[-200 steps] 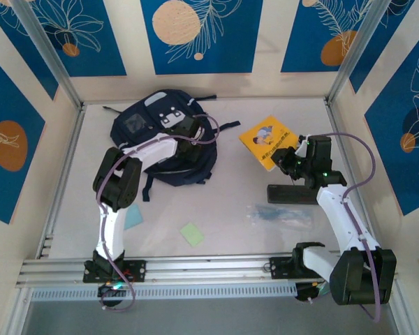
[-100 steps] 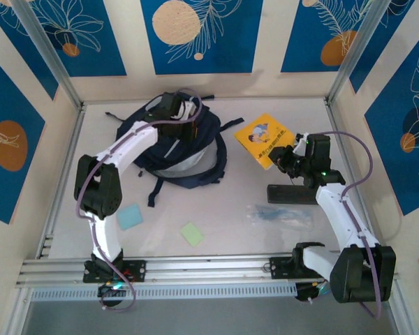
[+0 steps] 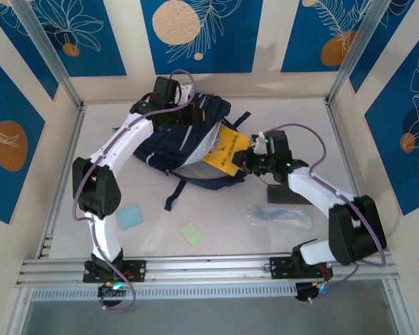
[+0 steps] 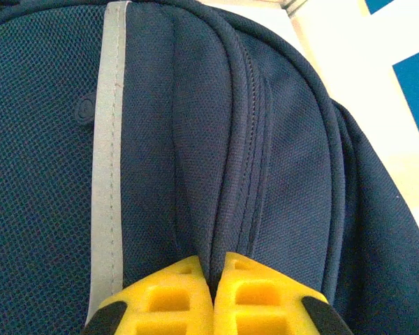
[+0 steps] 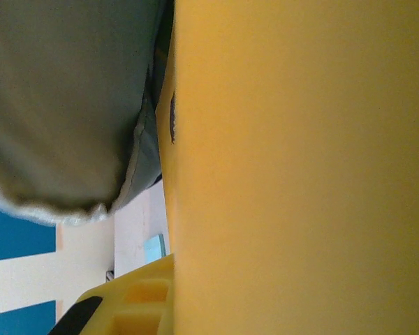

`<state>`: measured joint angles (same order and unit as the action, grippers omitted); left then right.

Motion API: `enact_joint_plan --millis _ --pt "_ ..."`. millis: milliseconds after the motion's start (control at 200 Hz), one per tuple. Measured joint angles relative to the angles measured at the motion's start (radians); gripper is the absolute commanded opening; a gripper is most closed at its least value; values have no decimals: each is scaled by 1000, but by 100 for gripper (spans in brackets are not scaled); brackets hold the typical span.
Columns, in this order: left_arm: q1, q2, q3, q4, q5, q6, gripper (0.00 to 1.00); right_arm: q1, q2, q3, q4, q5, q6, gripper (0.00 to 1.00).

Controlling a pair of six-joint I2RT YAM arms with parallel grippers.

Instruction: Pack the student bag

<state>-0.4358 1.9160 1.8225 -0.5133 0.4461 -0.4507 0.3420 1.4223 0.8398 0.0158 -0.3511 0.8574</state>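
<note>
Student bag (image 3: 188,139) lies at the far centre of the bench (image 3: 265,237), its mouth turned toward your right arm and the pale grey lining showing. Your left gripper (image 4: 213,289) is fully closed, pinching a fold of navy fabric beside the zip at the bag's top. Your right gripper (image 3: 250,164) is clamped on a thin yellow book (image 3: 225,150). The book is tilted, its leading corner inside the mouth against the lining. A blue pad (image 3: 130,216) and a green pad (image 3: 192,233) lie nearer the arms.
</note>
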Motion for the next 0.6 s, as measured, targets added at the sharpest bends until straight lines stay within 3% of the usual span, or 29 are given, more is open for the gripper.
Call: enact_joint_plan --millis 345,600 --pt "0 -38 -89 137 43 -121 0 90 533 391 241 -46 86 1" --pt "0 -70 -152 211 39 -173 0 150 749 584 264 -17 140 16"
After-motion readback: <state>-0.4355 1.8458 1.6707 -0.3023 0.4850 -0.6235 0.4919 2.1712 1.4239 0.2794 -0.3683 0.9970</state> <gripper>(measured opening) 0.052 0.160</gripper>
